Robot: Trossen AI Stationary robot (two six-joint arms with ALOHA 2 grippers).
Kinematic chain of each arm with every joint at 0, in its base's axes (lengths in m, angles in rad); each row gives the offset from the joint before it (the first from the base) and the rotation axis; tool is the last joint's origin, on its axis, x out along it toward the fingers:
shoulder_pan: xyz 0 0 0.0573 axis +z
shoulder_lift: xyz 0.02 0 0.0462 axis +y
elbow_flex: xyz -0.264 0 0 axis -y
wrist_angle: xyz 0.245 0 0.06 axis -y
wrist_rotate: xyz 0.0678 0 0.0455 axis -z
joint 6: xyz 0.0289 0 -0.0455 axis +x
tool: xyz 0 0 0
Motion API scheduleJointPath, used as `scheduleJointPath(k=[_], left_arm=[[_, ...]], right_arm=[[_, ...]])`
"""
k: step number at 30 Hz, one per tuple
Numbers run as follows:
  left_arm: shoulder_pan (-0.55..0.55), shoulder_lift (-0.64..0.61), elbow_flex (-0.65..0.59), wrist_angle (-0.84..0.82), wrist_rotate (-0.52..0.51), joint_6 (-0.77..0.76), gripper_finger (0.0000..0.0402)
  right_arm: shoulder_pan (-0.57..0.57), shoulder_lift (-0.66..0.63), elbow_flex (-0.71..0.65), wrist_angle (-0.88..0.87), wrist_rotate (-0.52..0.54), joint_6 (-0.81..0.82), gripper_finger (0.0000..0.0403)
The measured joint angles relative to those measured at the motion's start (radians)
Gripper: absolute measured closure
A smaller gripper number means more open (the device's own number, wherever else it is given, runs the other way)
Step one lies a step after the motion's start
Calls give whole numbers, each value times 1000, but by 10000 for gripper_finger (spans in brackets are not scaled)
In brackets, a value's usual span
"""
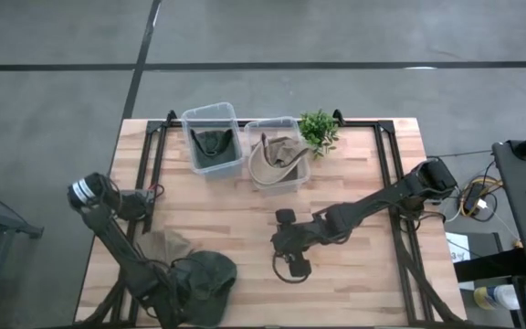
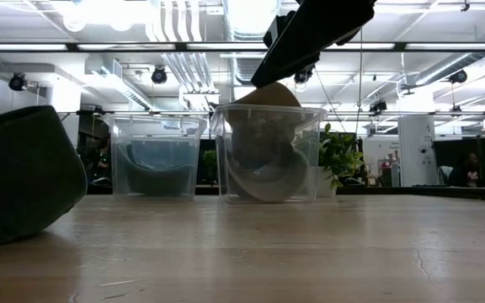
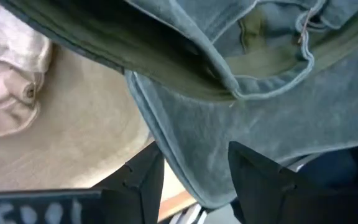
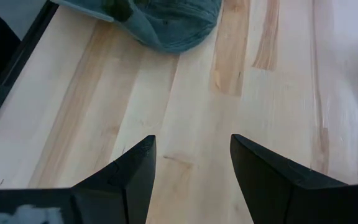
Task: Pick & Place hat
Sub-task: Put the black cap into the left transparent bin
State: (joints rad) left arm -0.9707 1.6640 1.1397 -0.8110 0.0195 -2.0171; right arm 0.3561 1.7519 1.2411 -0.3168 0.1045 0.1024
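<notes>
Left hand (image 3: 191,180): fingers apart around dark green hat (image 1: 204,279) edge, near counter (image 1: 354,274) corner.
Right hand (image 4: 191,155): fingers apart, holding nothing, mid-counter.

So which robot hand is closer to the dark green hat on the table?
The left. The left gripper is right at the dark green hat, with its brim between the fingers. The right gripper hovers open over bare wood, off to the hat's side, not touching it.
</notes>
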Motion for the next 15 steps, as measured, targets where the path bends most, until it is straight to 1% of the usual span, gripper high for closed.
scheduleJointPath(k=[5, 7, 10, 13, 14, 15], left_arm=[[7, 7, -2, -1, -2, 0, 233], [7, 7, -8, 3, -7, -1, 244], [7, 7, -17, 3, -32, -10, 285], [7, 7, -30, 9, -76, -27, 357], [8, 5, -34, 14, -96, -35, 376], [7, 2, -40, 21, -120, -43, 386]], right_arm=[[0, 0, 3, 9, 0, 2, 202], [0, 0, 6, 11, 0, 2, 202], [0, 0, 6, 18, 0, 2, 202], [0, 0, 6, 19, 0, 2, 202], [0, 0, 6, 21, 0, 2, 202], [0, 0, 6, 22, 0, 2, 202]])
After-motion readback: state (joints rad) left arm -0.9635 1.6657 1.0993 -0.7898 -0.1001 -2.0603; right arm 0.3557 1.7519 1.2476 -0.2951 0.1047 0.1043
